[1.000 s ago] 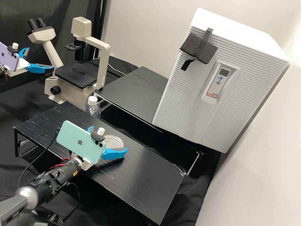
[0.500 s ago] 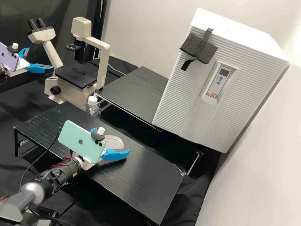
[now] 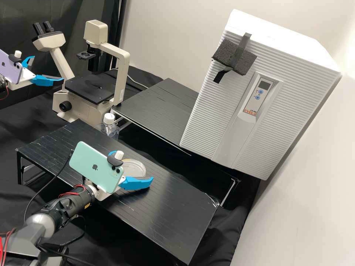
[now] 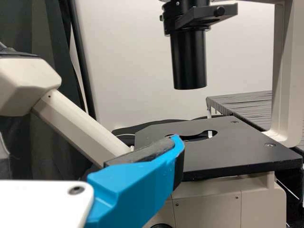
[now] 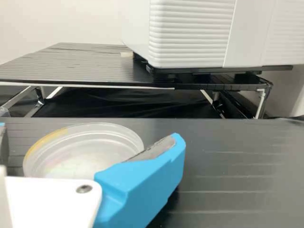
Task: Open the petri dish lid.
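Left gripper [image 3: 48,68] open, raised near the microscope [image 3: 122,75]; clearance from it cannot be told. Dish [image 3: 137,168] on the front stand [image 3: 177,218], near its far long edge, between the parted fingers of the right gripper [image 3: 131,166]; contact cannot be told. Stand continues rightward well past them. Surface: black, lined, glossy. Bottle [image 3: 110,128] behind the stand; rear stand [image 3: 159,101] beyond, bearing the white incubator [image 3: 281,136]; pale walls. Left wrist view adds the stage's cutout [image 4: 204,135]; right wrist view, the dish's yellowish rim arc and the incubator's dark base [image 5: 204,71].
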Available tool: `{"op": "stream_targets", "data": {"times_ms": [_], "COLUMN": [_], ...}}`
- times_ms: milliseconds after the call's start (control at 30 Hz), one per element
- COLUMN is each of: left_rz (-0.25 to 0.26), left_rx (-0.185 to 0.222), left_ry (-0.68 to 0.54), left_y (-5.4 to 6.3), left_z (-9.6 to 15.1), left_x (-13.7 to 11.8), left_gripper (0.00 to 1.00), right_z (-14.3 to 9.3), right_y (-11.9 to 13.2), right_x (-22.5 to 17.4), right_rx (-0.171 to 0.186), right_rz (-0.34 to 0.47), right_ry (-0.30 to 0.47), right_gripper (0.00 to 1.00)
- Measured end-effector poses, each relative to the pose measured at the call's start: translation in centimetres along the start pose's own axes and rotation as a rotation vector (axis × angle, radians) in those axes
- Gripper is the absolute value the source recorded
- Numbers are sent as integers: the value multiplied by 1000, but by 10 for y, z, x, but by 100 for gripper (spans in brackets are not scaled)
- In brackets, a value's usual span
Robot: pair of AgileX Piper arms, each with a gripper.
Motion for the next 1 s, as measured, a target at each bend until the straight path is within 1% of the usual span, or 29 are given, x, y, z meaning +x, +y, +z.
{"op": "stream_targets", "data": {"times_ms": [167, 300, 433, 700, 1000], "left_rz": [0, 0, 0, 0, 0], "left_rx": [0, 0, 0, 0, 0], "left_ry": [0, 0, 0, 0, 0], "left_y": [0, 0, 0, 0, 0], "left_z": [0, 0, 0, 0, 0], "left_x": [0, 0, 0, 0, 0], "left_gripper": [100, 100, 100, 100, 100], "right_z": [-1, -2, -4, -5, -7], "right_y": [-2, -1, -4, -6, -9], "right_x": [-1, -2, -2, -2, -2], "right_rx": [7, 10, 11, 22, 10], "right_rz": [-4, 18, 17, 32, 39], "right_ry": [0, 0, 9, -2, -3], "right_gripper": [0, 0, 0, 0, 0]}}
